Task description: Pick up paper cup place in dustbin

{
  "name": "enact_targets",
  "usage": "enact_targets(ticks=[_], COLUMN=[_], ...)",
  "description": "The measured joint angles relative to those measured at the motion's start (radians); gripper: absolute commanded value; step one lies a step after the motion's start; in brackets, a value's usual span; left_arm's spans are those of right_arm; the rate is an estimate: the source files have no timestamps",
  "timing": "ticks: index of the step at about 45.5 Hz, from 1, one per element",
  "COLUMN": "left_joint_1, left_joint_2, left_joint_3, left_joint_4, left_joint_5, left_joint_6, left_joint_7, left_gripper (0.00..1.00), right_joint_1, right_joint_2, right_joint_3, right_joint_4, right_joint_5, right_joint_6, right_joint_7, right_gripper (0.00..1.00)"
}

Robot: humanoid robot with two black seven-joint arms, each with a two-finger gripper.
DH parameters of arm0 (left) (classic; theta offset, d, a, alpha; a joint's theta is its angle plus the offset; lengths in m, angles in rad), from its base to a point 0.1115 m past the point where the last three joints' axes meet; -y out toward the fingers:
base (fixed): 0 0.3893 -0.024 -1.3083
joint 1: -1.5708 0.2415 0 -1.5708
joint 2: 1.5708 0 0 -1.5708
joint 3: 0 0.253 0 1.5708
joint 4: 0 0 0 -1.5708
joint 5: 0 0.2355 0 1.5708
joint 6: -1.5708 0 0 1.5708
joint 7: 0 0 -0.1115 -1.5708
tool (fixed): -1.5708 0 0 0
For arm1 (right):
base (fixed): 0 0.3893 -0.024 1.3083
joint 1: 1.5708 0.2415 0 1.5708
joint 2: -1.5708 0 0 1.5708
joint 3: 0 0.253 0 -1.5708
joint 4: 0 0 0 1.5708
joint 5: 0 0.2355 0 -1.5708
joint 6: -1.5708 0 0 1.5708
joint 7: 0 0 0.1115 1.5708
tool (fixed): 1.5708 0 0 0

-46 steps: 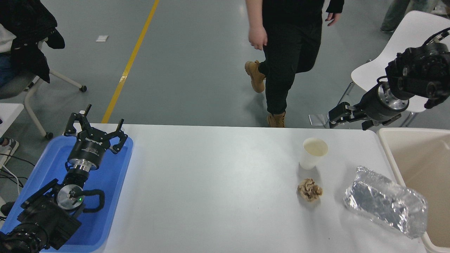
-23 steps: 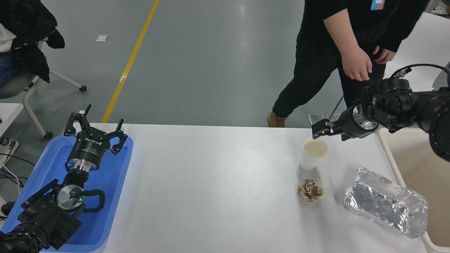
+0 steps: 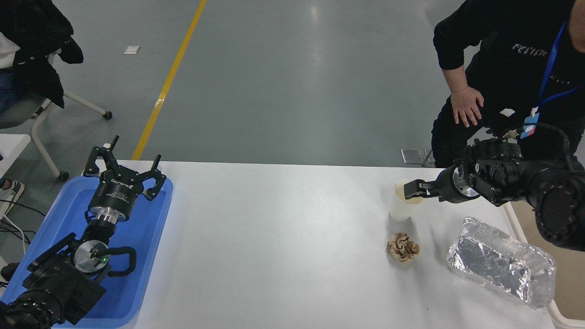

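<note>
- Fingers of the right gripper (image 3: 413, 189) were seen reaching in from the right over the rim of the paper cup (image 3: 402, 206); whether they had closed on it could not be told.
- Cup was left upright on the white table (image 3: 283, 237), near its far right edge, with the gripper level with its mouth, apparently so that the rim could be pinched.
- Half a second earlier the same gripper had been held higher and almost straight above its present place, over the cup; it had since been brought down.
- Crumpled brown paper ball (image 3: 402, 246) lay just in front of the cup, and a foil packet (image 3: 500, 261) was set to its right; neither had been shifted.
- Dustbin (image 3: 514, 219) stood at the table's right end, largely hidden behind the arm, placed within short reach for the drop.
- Left gripper (image 3: 122, 176) was parked with fingers spread above the blue tray (image 3: 151, 237), unchanged.
- Person (image 3: 507, 68) was pictured seated beyond the table, one hand on a knee, where previously standing.
</note>
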Motion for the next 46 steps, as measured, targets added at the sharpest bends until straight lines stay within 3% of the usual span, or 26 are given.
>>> enact_targets(ticks=[15, 38, 46], left_joint_1=[0.000, 0.000, 0.000], left_joint_2=[0.000, 0.000, 0.000], left_joint_3=[0.000, 0.000, 0.000], left_joint_4=[0.000, 0.000, 0.000], left_joint_5=[0.000, 0.000, 0.000], left_joint_6=[0.000, 0.000, 0.000], left_joint_7=[0.000, 0.000, 0.000], left_gripper=[1.00, 1.00, 1.00], right_joint_1=[-0.037, -0.017, 0.078], right_joint_2=[0.000, -0.001, -0.057], right_joint_3=[0.028, 0.057, 0.060], right_joint_4=[-0.003, 0.009, 0.090], right_joint_5=[0.001, 0.001, -0.002], right_joint_6=[-0.041, -0.049, -0.044], right_joint_7=[-0.001, 0.009, 0.011], right_gripper=[0.01, 0.00, 0.00])
